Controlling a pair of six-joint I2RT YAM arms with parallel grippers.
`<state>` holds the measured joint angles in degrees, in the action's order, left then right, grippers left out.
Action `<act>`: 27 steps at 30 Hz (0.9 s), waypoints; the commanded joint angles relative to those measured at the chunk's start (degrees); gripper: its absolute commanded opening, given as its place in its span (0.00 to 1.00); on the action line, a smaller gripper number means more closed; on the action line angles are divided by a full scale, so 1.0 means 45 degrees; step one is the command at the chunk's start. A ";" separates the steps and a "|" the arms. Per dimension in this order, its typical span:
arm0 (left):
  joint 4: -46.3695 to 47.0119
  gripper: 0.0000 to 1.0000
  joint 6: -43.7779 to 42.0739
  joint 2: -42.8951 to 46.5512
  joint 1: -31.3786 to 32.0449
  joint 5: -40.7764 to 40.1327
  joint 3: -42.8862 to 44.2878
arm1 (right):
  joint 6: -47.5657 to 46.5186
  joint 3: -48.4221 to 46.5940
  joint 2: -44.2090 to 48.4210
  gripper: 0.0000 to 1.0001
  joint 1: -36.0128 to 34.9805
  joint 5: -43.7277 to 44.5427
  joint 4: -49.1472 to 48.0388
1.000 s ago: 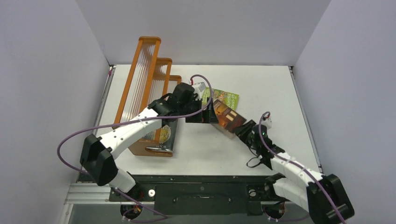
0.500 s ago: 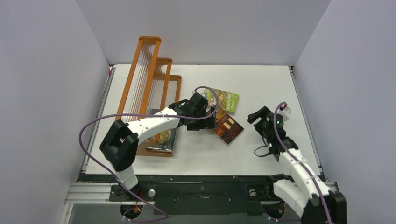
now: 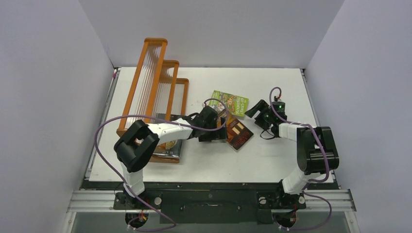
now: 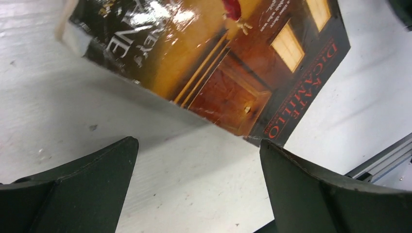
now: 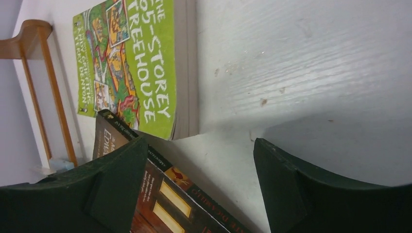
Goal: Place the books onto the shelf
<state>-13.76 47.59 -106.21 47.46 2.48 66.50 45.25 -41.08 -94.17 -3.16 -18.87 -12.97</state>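
The orange-brown wooden shelf (image 3: 151,80) stands at the left of the table. A black book with a gold emblem (image 3: 171,144) rests at its near end. A dark brown-orange book (image 3: 239,134) (image 4: 218,73) (image 5: 170,199) lies on the table in the middle. Just behind it, the bright green book (image 3: 231,102) (image 5: 136,68) lies flat. My left gripper (image 3: 221,130) (image 4: 197,145) is open at the brown book's left edge, nothing between its fingers. Open too, my right gripper (image 3: 251,111) (image 5: 199,145) hovers just right of the green book, holding nothing.
The shelf's end post (image 5: 34,73) shows at the far left of the right wrist view. White walls close in the table on three sides. A metal rail (image 4: 384,155) runs along the near table edge.
My right gripper opened, let go of the brown-orange book and swung back toward the green book. The brown book dropped flat onto the table. My left arm drew back and lower beside it.
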 commanded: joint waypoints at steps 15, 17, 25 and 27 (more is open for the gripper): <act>0.1902 0.96 -0.0886 0.0918 -0.1745 0.1799 -0.1188 | 0.3635 0.6139 0.3843 0.65 -0.5736 -0.0705 -0.5391; 0.2006 0.96 -0.0930 0.1002 -0.1881 0.1954 -0.1275 | 0.3457 0.6162 0.3882 0.65 -0.5928 -0.0351 -0.5276; 0.2199 0.98 -0.0982 0.0811 -0.1975 0.2505 -0.1444 | 0.4036 0.5765 0.1801 0.56 -0.5550 0.0112 -0.7083; 0.2420 0.98 -0.0901 0.0769 -0.1973 0.2734 -0.1583 | 0.4564 0.5920 0.1139 0.55 -0.5531 0.0478 -0.7980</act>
<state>-6.04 43.66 -103.94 38.57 11.27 60.55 62.63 -14.24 -84.36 -28.47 -21.76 -40.36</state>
